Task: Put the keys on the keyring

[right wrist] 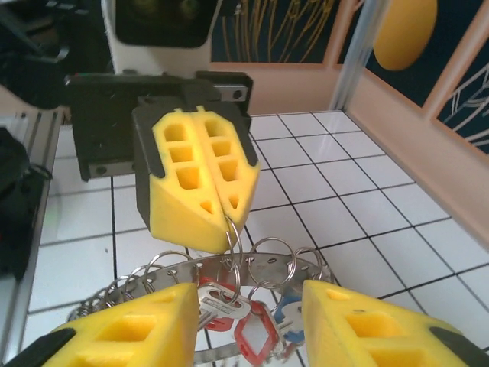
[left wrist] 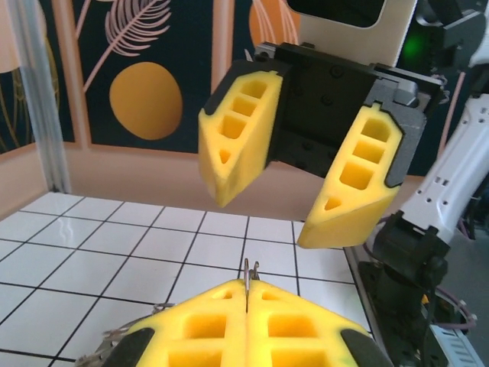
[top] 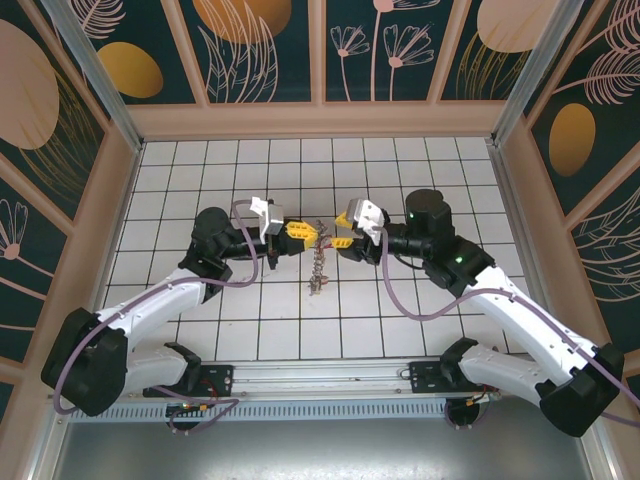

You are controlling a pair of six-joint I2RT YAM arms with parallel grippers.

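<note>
The keyring [right wrist: 263, 262], a thin metal band with holes, hangs above the tiles with several small split rings along it. In the top view the keyring [top: 319, 262] dangles between the two arms. My left gripper [right wrist: 223, 220] is shut on one small split ring [left wrist: 247, 271] of it, which pokes up between the closed fingertips [left wrist: 229, 294]. The keys [right wrist: 223, 300], silver with a red tag [right wrist: 256, 336] and a blue tag [right wrist: 286, 309], hang from the rings. My right gripper [right wrist: 248, 297] stands open with its fingers on either side of the keys, gripping nothing.
Both grippers meet over the middle of the white tiled floor [top: 300, 170]. The right gripper [left wrist: 269, 218] faces the left one [left wrist: 248, 284] closely. Patterned walls [top: 270, 50] and a wooden rim enclose the floor; a metal rail [top: 320, 375] runs along the near edge.
</note>
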